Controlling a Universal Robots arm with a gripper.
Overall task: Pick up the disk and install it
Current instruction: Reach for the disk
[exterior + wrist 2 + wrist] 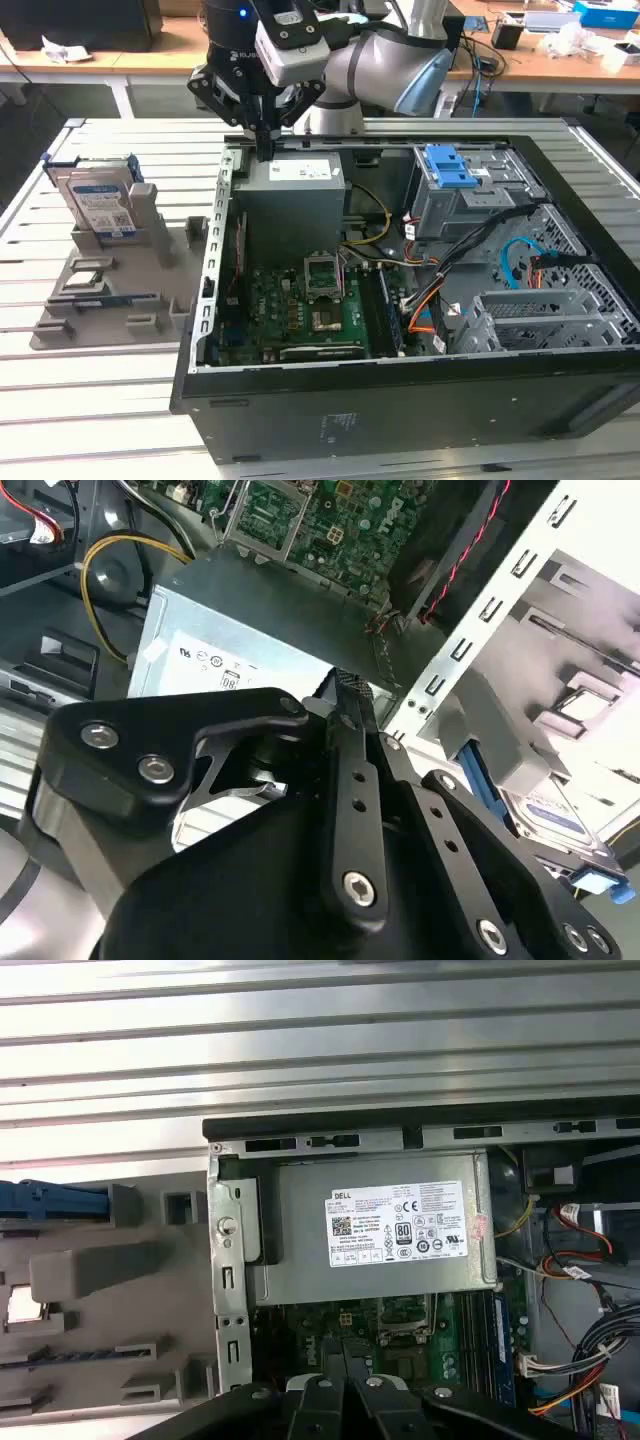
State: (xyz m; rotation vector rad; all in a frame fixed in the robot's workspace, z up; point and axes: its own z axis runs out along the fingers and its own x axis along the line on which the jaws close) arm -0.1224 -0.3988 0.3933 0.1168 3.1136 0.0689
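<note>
Over by the worktop's [100, 400] edge on the exterior view's left, the disk [100, 200] stands upright on edge in a grey holder [105, 300], label facing out, blue rails on its sides. It's well apart from the gripper [264, 150], which hangs just above the grey power supply box [290, 205] in a far corner of the open computer case [400, 420]. The jaws are clenched together with nothing between them, and both wrist views show the same. So the disk isn't picked up yet.

Handling-wise, my guess is it's stiff, dense and a bit heavy for its size. The bare metal faces look slick, and it probably won't forgive a knock or a drop. I'd pinch it across the two flat faces on the upper part that sticks out of the holder. That keeps the blue rails free for sliding into the bay with the blue latch [450, 165].
</note>
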